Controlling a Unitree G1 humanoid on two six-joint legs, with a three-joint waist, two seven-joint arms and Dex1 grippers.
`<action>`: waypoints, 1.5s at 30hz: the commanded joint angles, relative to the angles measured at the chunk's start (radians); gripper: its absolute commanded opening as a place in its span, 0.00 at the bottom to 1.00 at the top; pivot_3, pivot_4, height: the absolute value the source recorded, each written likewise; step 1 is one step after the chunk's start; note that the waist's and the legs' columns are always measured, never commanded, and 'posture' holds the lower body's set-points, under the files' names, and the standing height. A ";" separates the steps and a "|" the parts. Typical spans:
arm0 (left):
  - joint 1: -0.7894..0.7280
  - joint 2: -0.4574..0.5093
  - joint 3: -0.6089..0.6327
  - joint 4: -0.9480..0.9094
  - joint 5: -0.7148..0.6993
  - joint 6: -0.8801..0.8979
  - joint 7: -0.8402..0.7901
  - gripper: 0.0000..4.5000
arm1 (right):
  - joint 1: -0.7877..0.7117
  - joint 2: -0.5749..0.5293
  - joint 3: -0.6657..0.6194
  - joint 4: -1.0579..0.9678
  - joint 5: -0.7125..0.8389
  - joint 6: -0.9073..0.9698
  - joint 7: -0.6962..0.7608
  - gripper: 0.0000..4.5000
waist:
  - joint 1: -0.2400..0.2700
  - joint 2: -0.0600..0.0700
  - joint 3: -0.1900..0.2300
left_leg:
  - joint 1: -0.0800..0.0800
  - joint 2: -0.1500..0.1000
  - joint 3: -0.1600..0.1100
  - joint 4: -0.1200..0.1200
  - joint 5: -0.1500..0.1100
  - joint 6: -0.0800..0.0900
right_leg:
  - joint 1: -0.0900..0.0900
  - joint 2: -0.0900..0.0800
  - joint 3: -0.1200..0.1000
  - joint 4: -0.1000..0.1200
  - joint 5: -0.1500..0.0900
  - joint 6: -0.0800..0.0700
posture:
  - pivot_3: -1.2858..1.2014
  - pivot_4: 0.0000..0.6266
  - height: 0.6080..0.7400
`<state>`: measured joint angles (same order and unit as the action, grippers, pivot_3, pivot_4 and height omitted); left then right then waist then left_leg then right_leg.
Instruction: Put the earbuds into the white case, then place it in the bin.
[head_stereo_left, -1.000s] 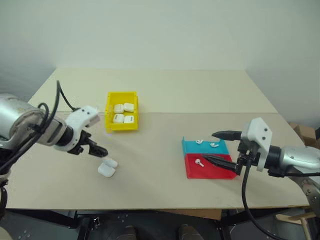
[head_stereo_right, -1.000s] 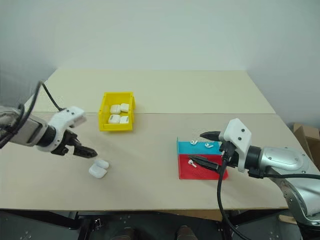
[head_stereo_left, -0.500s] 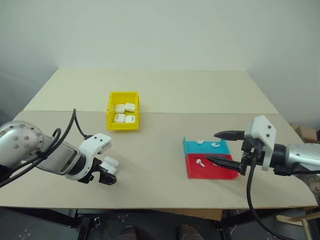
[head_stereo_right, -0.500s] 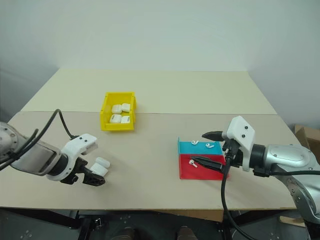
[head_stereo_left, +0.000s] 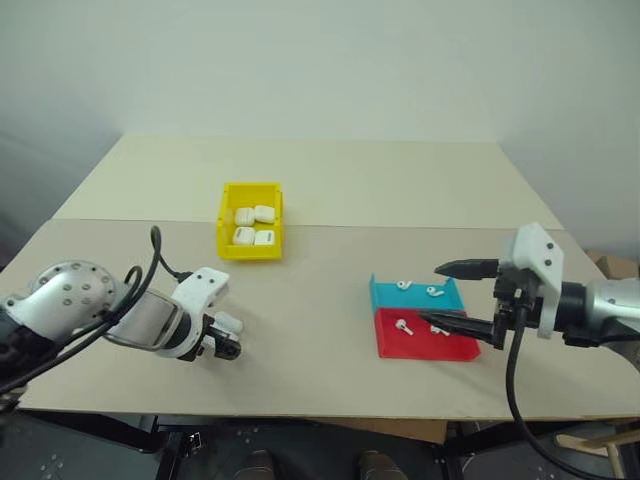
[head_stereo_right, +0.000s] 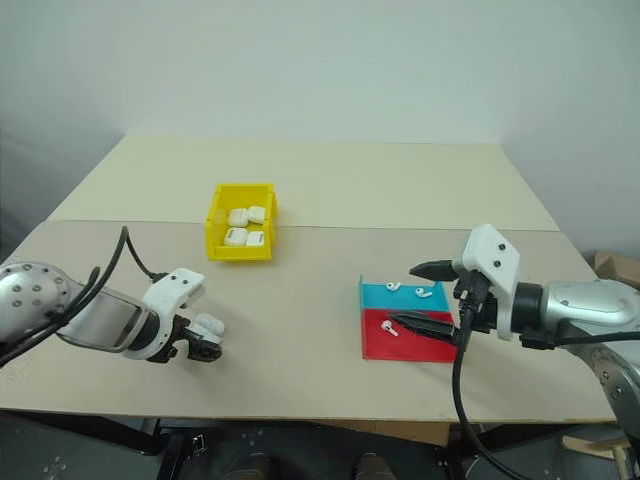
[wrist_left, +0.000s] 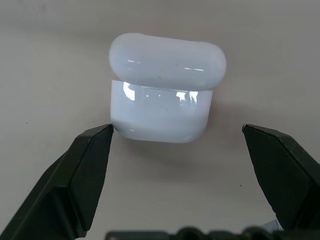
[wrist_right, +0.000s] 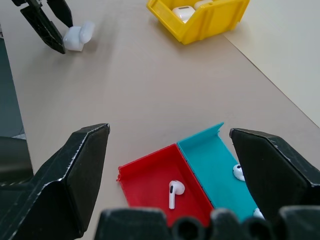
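**Left gripper lined up on the open case; earbuds wait in the tray**

At the near left of the table (head_stereo_left: 330, 180), the left gripper (wrist_left: 177, 137) points steeply down at the white case (wrist_left: 162, 92), which lies on the tabletop with its lid flipped back. The two black fingers (wrist_left: 80, 170) stand wide apart, one on each side of the case's body; the left finger looks just at a lower corner, the other is clearly apart, so nothing is gripped yet. This reads as the first step, securing the case so the earbuds can go in. The next move calls for closing squarely on the body below the hinge, without knocking the lid shut or skidding the glossy shell along the table.

Farther back, left of centre, the bin (head_stereo_left: 249, 222) already holds four look-alike cases.

At the right, the blue-and-red tray (head_stereo_left: 420, 318) carries the earbuds (wrist_right: 172, 192): two on the red half, two on the blue. The right gripper (head_stereo_left: 455, 298) hovers over the tray's right side, its fingers spread wide and empty. It will need a fine pinch on a single small, slippery earbud.
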<state>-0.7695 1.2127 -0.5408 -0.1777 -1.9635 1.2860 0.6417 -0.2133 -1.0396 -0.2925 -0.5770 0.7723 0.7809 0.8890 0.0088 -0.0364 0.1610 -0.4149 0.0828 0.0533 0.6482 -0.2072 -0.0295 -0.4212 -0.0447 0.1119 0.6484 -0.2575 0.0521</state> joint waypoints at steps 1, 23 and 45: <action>0.010 -0.023 0.029 0.023 -0.009 -0.011 0.056 1.00 | -0.014 -0.028 -0.055 -0.015 0.031 0.023 0.004 1.00 | 0.000 0.000 0.000 | 0.000 0.000 0.000 0.000 0.000 0.000 | 0.000 0.000 0.000 0.000 0.000 0.000 | 0.52 0.24 1.00; -0.036 -0.087 0.033 0.089 -0.009 0.052 0.117 1.00 | 0.022 -0.040 -0.082 -0.038 0.052 0.039 -0.003 1.00 | 0.003 0.001 -0.001 | 0.000 0.000 -0.001 0.000 0.002 -0.003 | 0.001 0.000 0.000 0.000 0.001 0.000 | 0.52 0.24 1.00; -0.033 -0.087 0.038 0.078 -0.009 0.056 0.122 0.63 | 0.068 -0.038 -0.115 -0.063 0.052 0.030 0.003 1.00 | 0.002 0.001 -0.001 | 0.000 0.000 -0.001 -0.001 0.002 -0.003 | 0.000 0.000 0.000 0.000 0.001 0.000 | 0.52 0.24 1.00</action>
<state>-0.8048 1.1054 -0.5272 -0.0725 -1.9667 1.3538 0.7598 -0.1428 -1.0704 -0.3679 -0.6193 0.8101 0.8214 0.8901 0.0107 -0.0356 0.1601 -0.4149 0.0826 0.0528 0.6472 -0.2056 -0.0323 -0.4211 -0.0448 0.1118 0.6479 -0.2569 0.0524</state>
